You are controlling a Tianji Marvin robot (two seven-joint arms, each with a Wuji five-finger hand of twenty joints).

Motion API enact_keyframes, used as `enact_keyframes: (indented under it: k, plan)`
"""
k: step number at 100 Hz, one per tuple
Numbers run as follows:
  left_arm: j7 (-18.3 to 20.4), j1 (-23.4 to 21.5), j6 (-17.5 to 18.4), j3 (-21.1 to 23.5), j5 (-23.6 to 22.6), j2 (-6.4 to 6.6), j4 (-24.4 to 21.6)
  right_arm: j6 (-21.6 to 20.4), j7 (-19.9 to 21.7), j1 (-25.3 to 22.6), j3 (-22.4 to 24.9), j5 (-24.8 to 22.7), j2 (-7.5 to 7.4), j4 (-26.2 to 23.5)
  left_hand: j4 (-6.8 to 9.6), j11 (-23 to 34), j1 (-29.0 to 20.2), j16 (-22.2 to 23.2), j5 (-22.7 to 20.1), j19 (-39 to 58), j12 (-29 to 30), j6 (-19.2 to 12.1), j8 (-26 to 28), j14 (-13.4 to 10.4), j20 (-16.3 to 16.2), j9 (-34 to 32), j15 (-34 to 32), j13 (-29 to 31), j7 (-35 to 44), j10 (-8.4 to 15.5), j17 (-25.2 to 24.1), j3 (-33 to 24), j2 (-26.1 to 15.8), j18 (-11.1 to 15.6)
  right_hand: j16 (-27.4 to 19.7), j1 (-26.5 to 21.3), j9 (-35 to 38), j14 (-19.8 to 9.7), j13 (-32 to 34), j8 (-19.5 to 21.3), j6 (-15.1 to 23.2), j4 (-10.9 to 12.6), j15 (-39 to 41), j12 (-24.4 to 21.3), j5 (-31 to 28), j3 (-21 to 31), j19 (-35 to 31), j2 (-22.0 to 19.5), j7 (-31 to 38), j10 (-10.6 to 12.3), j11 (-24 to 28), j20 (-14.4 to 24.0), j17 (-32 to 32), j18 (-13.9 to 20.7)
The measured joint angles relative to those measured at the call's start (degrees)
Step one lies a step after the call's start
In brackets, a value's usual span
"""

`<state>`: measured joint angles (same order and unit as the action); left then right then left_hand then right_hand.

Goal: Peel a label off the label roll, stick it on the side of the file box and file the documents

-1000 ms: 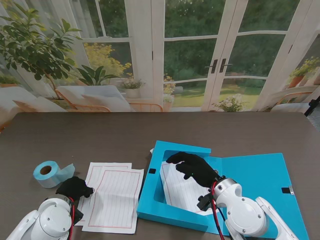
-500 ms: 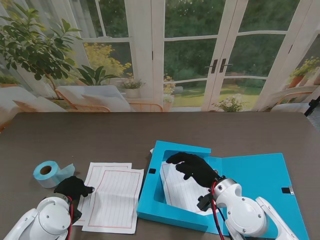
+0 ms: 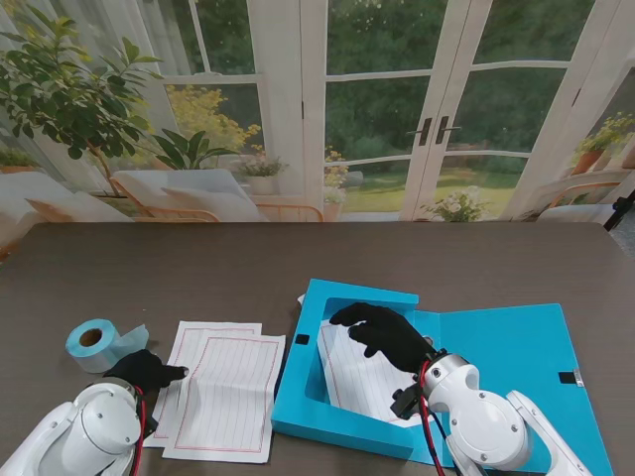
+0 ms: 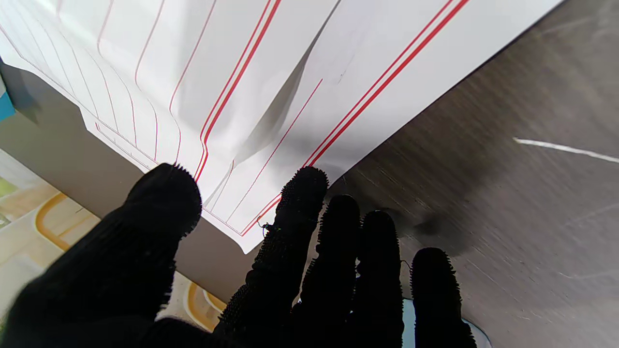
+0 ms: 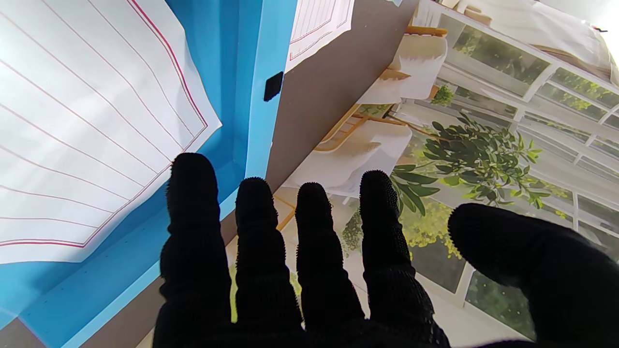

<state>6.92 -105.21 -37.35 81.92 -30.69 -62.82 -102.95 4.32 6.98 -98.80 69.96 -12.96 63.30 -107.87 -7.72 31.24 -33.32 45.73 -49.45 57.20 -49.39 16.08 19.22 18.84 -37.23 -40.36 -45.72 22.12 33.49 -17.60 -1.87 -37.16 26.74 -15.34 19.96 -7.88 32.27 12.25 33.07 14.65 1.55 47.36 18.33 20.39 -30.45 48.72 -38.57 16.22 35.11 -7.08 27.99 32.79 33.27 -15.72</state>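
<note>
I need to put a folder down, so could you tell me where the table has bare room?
The table is bare across its far half, beyond the label roll, loose sheets and file box. The strip between sheets and box is narrow. The near side is crowded, with the left hand at the sheets and right hand over the box.

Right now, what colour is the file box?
Bright blue file box, with small black patches; the stand view shows it best.

Both arms (image 3: 89, 441) glossy white, rounded bulbous wrist housings, w/ red + black cables running along wrist on the inner side of each housing. Left hand (image 3: 147, 370) & right hand (image 3: 385, 335) in black knit gloves; fingertips (image 4: 309, 188) w/ nubby grip texture.
</note>
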Motion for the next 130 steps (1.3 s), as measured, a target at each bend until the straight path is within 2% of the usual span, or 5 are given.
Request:
enact_keyframes:
  k: [26, 48, 112, 116, 130]
  plan:
    - [0.68, 1.45, -0.36, -0.21, 2.60, 0.40, 0.66, 0.00, 0.00, 0.00, 0.09, 0.01, 0.01, 0.08, 0.00, -2.72, 0.00, 1.07, -5.23, -3.13, 1.59, 1.43, -3.65, 5.07, 0.00, 1.95, -0.88, -1.97, -8.07, -1.79, -1.43, 3.47, -2.59, 0.26, 0.00, 0.00, 0.00, 0.00, 0.00, 0.00, -0.01, 0.57, 0.00, 0.00, 0.00, 0.00, 0.02, 0.00, 0.00, 0.00, 0.00, 0.98, -0.01, 0.00]
    - [1.12, 1.70, -0.23, 0.32, 4.86, 0.48, 0.70, 0.02, 0.01, 0.04, 0.01, 0.02, 0.01, 0.18, 0.00, -3.12, -0.06, 1.52, -8.81, -6.26, 1.99, 1.45, -3.94, 5.30, 0.00, 2.43, -0.97, -3.38, -9.15, -3.39, -1.49, 3.93, -3.07, 0.28, 0.00, 0.00, 0.00, 0.00, 0.00, 0.00, -0.03, 0.57, 0.00, 0.00, 0.00, 0.00, 0.04, 0.00, 0.00, -0.01, -0.01, 1.02, -0.01, 0.00]
    - [3.57, 2.32, 0.51, 0.70, 6.39, 0.85, 0.55, 0.06, 0.03, 0.26, 0.00, 0.32, 0.03, 0.52, 0.04, -5.93, -1.89, 1.50, -11.57, -14.01, 4.43, -1.14, -3.08, 4.60, -1.05, 3.64, 1.56, -6.22, -8.65, -2.57, -2.49, 6.22, -4.61, 2.36, 0.00, 0.00, 0.00, 0.01, 0.00, -0.01, -0.11, 0.57, 0.00, 0.00, 0.00, -0.01, 0.25, 0.00, 0.01, -0.03, -0.01, 1.07, -0.01, -0.01]
    - [3.90, 2.38, 0.51, 0.56, 5.93, 0.92, 0.50, 0.06, 0.03, 0.27, 0.01, 0.36, 0.04, 0.54, 0.10, -5.95, -4.87, 1.50, -11.61, -14.83, 4.23, -1.14, -3.07, 4.56, -1.87, 3.71, 1.81, -6.23, -8.65, -2.53, -2.47, 8.49, -4.80, 2.36, 0.00, 0.00, 0.00, 0.01, 0.00, -0.01, -0.12, 0.57, 0.00, 0.00, 0.00, -0.01, 0.25, 0.00, 0.01, -0.03, -0.01, 1.07, -0.01, -0.01]
    - [5.15, 2.57, 0.23, -0.34, 2.91, 1.27, 0.30, 0.11, 0.09, 0.29, 0.03, 0.51, 0.04, 0.55, 0.13, -2.01, -7.91, 1.48, -11.83, -15.20, -1.38, -1.17, -2.94, 2.99, -3.83, 3.71, 1.91, -6.23, -8.65, -2.47, -2.46, 11.50, -4.79, 2.36, 0.00, 0.00, 0.00, 0.01, 0.00, -0.01, -0.12, 0.57, 0.00, 0.00, 0.00, -0.01, 0.25, 0.00, 0.01, -0.03, -0.01, 1.08, -0.01, -0.01]
